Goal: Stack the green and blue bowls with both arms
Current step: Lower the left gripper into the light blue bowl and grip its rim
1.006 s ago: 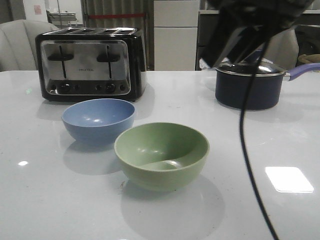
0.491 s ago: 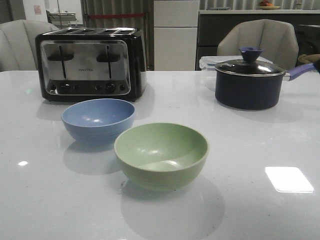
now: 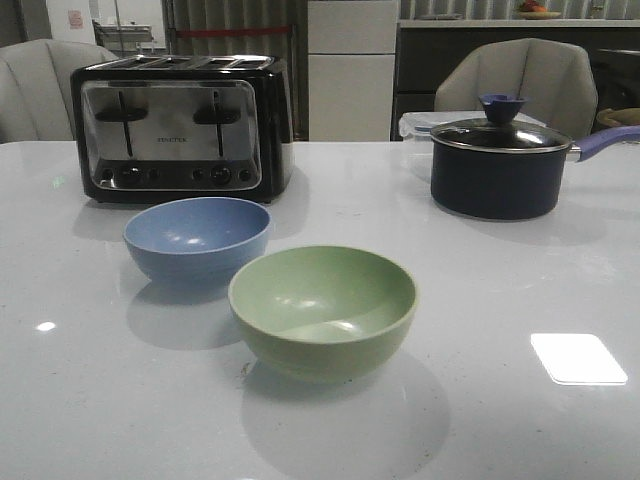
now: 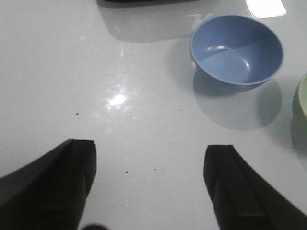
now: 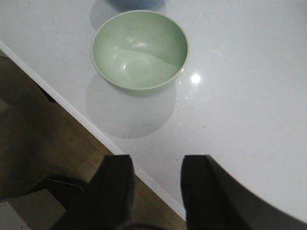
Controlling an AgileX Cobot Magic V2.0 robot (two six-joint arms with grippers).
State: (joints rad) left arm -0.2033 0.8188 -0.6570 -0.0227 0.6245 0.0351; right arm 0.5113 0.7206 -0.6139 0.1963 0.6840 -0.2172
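A wide white table (image 3: 520, 280) fills the room in front of me, glossy enough to throw back the ceiling lights. At its far left stands a black and chrome toaster (image 3: 180, 125) with four slots, its front facing forward. Far right sits a dark saucepan (image 3: 497, 165) with a glass lid and a blue handle pointing off to the right, a clear plastic container just behind it. Grey chairs stand beyond the table. Nearer the middle rest the two bowls, both upright and empty: the green bowl (image 3: 322, 310) is closest to the front edge, and the blue bowl (image 3: 197, 240) lies behind it and to its left, in front of the toaster. Their rims come close together but I cannot tell whether they touch. Neither arm shows from the front. From its own wrist camera, the left gripper (image 4: 149, 184) hangs over bare tabletop with its fingers spread wide, holding nothing, the blue bowl well apart from it. The right gripper (image 5: 156, 184) hovers over the table's near edge, its fingers parted with a gap between them and empty, the green bowl lying near it.
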